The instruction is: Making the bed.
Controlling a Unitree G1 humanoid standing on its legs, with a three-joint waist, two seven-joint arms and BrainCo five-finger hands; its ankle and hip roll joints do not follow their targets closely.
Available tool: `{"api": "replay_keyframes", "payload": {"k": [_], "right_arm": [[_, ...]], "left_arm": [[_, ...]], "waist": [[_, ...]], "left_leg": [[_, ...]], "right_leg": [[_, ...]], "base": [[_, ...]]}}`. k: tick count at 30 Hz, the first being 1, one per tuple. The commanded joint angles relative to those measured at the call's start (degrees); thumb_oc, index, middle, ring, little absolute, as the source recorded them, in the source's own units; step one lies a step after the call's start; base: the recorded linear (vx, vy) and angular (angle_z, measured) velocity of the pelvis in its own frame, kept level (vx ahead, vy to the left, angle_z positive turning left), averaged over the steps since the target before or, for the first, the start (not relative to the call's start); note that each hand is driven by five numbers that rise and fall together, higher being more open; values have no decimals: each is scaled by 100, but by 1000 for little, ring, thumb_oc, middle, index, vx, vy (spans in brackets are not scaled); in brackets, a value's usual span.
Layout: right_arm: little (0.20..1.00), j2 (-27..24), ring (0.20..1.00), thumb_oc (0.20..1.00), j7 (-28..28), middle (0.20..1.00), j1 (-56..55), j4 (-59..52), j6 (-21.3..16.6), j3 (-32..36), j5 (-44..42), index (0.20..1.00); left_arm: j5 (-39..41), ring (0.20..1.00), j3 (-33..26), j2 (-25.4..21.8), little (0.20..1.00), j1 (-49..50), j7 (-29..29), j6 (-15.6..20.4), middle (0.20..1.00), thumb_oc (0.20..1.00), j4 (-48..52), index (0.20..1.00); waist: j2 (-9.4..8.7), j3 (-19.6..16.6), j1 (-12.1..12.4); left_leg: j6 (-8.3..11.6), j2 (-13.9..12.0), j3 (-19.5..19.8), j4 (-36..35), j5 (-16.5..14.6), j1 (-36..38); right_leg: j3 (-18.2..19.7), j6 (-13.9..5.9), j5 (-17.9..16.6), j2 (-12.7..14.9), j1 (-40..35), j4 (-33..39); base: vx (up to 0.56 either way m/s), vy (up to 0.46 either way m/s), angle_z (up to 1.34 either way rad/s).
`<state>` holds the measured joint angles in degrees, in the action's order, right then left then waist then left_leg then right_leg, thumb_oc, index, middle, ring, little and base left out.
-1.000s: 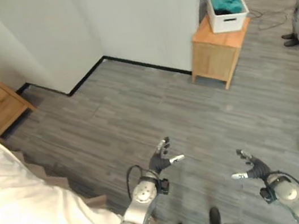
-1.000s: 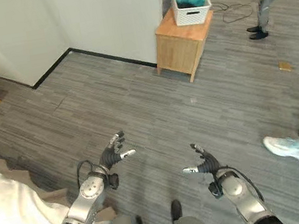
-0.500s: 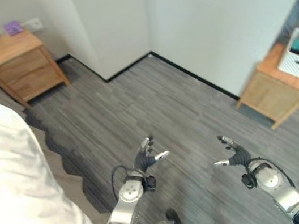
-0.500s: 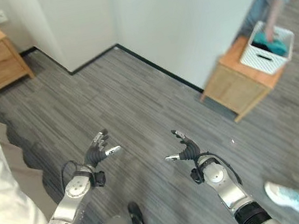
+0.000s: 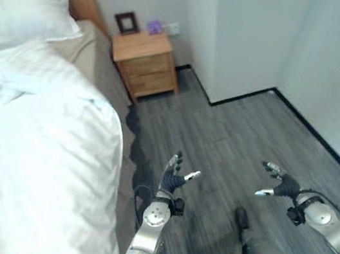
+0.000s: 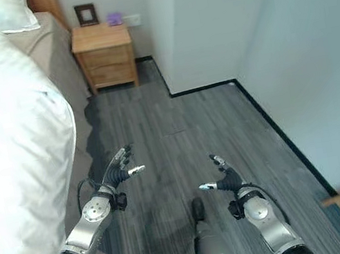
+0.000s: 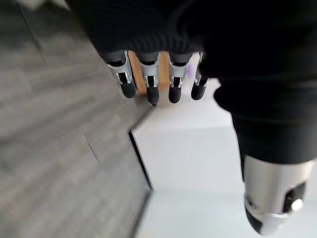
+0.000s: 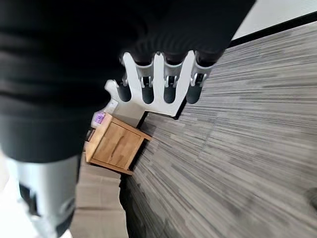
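— Where is the bed?
— The bed (image 5: 31, 156), under a rumpled white duvet (image 5: 39, 123), lies just left of the left hand (image 5: 174, 180).
— And the hands?
— Left hand and right hand (image 5: 278, 186) hover over grey floor (image 5: 236, 129), fingers spread, holding nothing.

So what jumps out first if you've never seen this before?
Probably the big bed under its rumpled white duvet, along the robot's left. Next, the left hand and right hand, both open and empty, over grey wood-look floor. At the far wall, a wooden nightstand holds a small picture frame.
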<state>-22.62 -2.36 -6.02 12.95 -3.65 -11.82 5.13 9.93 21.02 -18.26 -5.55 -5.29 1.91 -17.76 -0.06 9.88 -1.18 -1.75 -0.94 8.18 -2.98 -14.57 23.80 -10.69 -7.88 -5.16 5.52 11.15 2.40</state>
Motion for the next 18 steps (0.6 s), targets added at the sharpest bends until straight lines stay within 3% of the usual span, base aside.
{"api": "replay_keyframes", "payload": {"k": [1, 2, 3, 4, 5, 6, 8, 9, 11, 12, 13, 14, 15, 16, 18], "right_arm": [[1000, -182, 1000, 1000, -21, 1000, 229, -325, -211, 98, 265, 1000], [1000, -185, 1000, 1000, -24, 1000, 225, -323, -213, 92, 268, 1000], [1000, -218, 1000, 1000, -17, 1000, 259, -303, -215, 48, 319, 1000], [1000, -320, 1000, 1000, -4, 1000, 402, -247, -233, -151, 329, 1000], [1000, -317, 1000, 1000, -5, 1000, 409, -243, -235, -152, 328, 1000], [1000, -431, 1000, 1000, -33, 1000, 485, -288, -229, -230, 244, 1000], [1000, -523, 1000, 1000, -86, 1000, 541, -351, -190, -233, 214, 1000], [1000, -521, 1000, 1000, -87, 1000, 546, -349, -188, -227, 214, 1000], [1000, -556, 1000, 1000, -143, 1000, 587, -321, -164, -212, 234, 1000], [1000, -551, 1000, 1000, -147, 1000, 568, -353, -146, -171, 236, 1000], [1000, -517, 1000, 1000, -160, 1000, 550, -375, -161, -117, 286, 1000], [1000, -507, 1000, 1000, -184, 1000, 507, -374, -183, -88, 341, 1000], [1000, -510, 1000, 1000, -253, 1000, 516, -370, -132, -17, 584, 1000], [1000, -482, 1000, 1000, -296, 1000, 510, -386, -115, 28, 631, 1000], [1000, -438, 1000, 1000, -293, 1000, 555, -421, -73, 67, 600, 1000]], "left_arm": [[-84, 1000, -1, 92, 1000, 91, 195, 347, 1000, 1000, 483, 1000], [-85, 1000, -3, 95, 1000, 101, 196, 346, 1000, 1000, 487, 1000], [-45, 1000, -10, 148, 1000, 167, 204, 335, 1000, 1000, 424, 1000], [191, 1000, -26, 283, 1000, 282, 126, 314, 1000, 1000, 329, 1000], [192, 1000, -27, 280, 1000, 276, 125, 314, 1000, 1000, 328, 1000], [295, 1000, -40, 228, 1000, 278, 144, 276, 1000, 1000, 435, 1000], [248, 1000, -21, 169, 1000, 265, 117, 253, 1000, 1000, 594, 1000], [247, 1000, -18, 167, 1000, 258, 116, 249, 1000, 1000, 597, 1000], [273, 1000, -62, 207, 1000, 234, 29, 244, 1000, 1000, 533, 1000], [264, 1000, -96, 216, 1000, 246, -5, 252, 1000, 1000, 537, 1000], [198, 1000, -227, 214, 1000, 347, -45, 278, 1000, 1000, 541, 1000], [117, 1000, -267, 231, 1000, 376, -53, 280, 1000, 1000, 524, 1000], [58, 1000, -378, 270, 1000, 378, -97, 259, 1000, 1000, 480, 1000], [81, 1000, -417, 297, 1000, 388, -113, 231, 1000, 1000, 431, 1000], [177, 1000, -573, 287, 1000, 445, -194, 235, 1000, 1000, 404, 1000]], "waist": [[-65, -4, -71], [-50, -2, -76], [-30, -31, -48], [2, 40, 106], [-23, 29, 88], [-246, 271, 344], [-374, 466, 559], [-349, 472, 581], [-327, 543, 740], [-362, 499, 803], [-366, 357, 852], [-336, 282, 813], [-240, 94, 762], [-226, 48, 698], [-231, -82, 752]], "left_leg": [[306, -171, -380, 81, 711, -168], [311, -187, -380, 104, 690, -166], [423, -283, -412, 533, 926, -220], [705, -466, -552, 2520, 1968, -970], [704, -440, -530, 2545, 1981, -1018], [639, -325, -611, 4213, 2409, -1953], [530, -322, -958, 4533, 2198, -2544], [529, -353, -969, 4590, 2155, -2560], [550, -515, -1389, 4158, 1925, -3029], [490, -406, -1602, 3462, 1861, -3159], [300, -268, -2042, 1979, 1790, -3127], [296, -243, -2360, 1280, 1867, -3019], [419, -357, -3076, 379, 2199, -2972], [433, -376, -3472, 14, 2326, -2916], [429, -347, -3459, -161, 2438, -2879]], "right_leg": [[190, -56, -711, 125, -262, 194], [181, -52, -708, 110, -277, 198], [158, 14, -685, 23, -410, 192], [32, 278, -545, -162, -903, 235], [20, 279, -560, -133, -879, 239], [-34, 542, -363, -122, -1267, 260], [-52, 630, -150, -101, -1557, 260], [-36, 629, -142, -129, -1555, 260], [-69, 607, 45, -112, -1796, 260], [-79, 570, 141, -70, -1880, 260], [-114, 480, 348, -124, -2075, 260], [-173, 450, 489, -182, -2166, 260], [-326, 419, 730, -359, -2493, 260], [-410, 383, 771, -394, -2618, 260], [-477, 308, 850, -399, -2829, 212]], "base": [[607, -293, 42], [361, -207, 46], [440, -354, 23], [424, -355, -2], [485, -563, -37], [333, -437, -36], [319, -353, -7], [213, -132, 0], [326, -69, -23], [615, 38, 3], [650, 82, 19], [919, 100, 19], [755, 95, 39], [789, 97, 76], [524, 109, 93]]}}
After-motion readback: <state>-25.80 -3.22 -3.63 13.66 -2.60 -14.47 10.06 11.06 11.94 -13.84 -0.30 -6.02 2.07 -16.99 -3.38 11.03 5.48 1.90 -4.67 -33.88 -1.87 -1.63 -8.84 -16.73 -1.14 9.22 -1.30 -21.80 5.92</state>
